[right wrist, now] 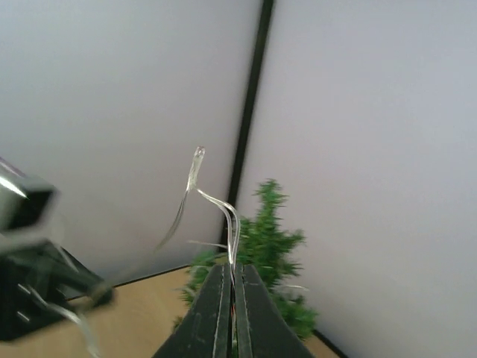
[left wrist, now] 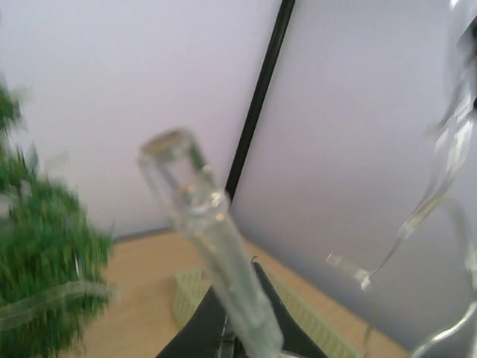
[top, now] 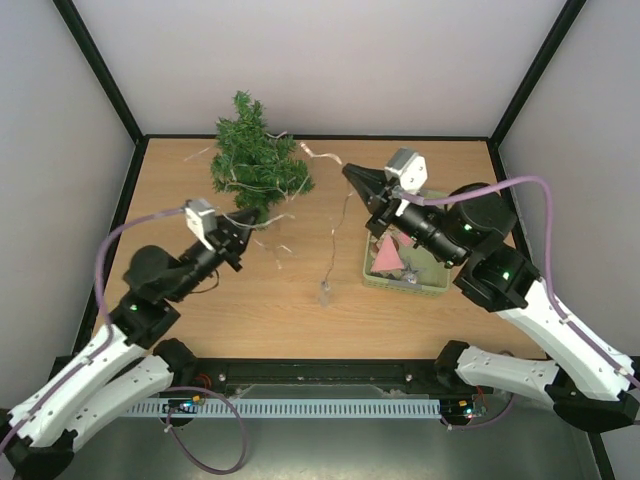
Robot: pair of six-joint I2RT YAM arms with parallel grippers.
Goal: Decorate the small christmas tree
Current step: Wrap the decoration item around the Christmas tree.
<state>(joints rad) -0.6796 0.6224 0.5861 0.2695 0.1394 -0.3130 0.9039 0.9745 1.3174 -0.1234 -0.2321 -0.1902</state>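
Note:
The small christmas tree stands at the back left of the table, with a clear light string draped over its branches. My left gripper sits at the tree's near side, shut on a clear bulb of the light string, which juts up out of the left gripper. The tree is blurred at the left of that view. My right gripper hovers to the right of the tree, shut on the string's wire. In the right wrist view the wire rises from the right gripper, with the tree behind.
A pale green basket with a pink cone and other ornaments lies under the right arm. The string's free end hangs down to a small clear piece on the wooden table. Grey walls close in the back and both sides.

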